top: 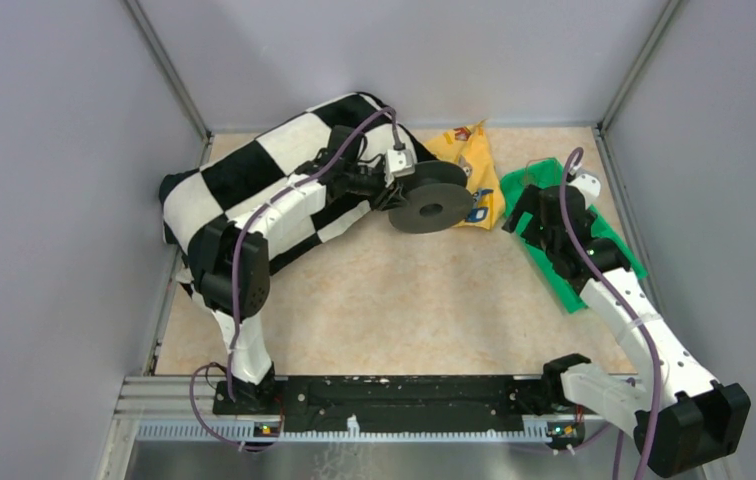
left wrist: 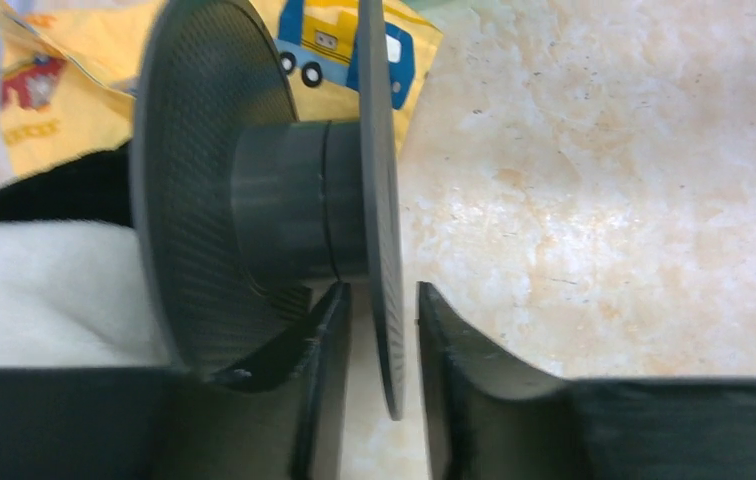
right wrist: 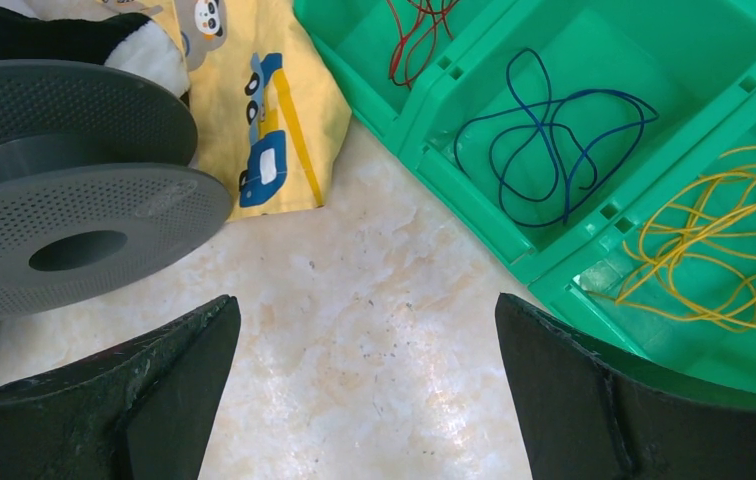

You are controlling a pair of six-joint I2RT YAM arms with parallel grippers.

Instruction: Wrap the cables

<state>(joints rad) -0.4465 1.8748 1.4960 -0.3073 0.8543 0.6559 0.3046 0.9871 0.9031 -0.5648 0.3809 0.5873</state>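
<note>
A dark grey spool stands on its edge on the table's far middle. My left gripper is opening around the rim of one of its flanges; in the left wrist view the flange stands between my fingers, and the hub is bare. The cables lie as thin loose loops in green bins: a red one, a dark blue one and a yellow one. My right gripper is open and empty above bare table, with the spool to its left and the bins to its right.
A black-and-white checkered cloth lies under and around the left arm. A yellow printed cloth lies behind the spool. The green bins stand at the right under the right arm. Grey walls close in the table on three sides.
</note>
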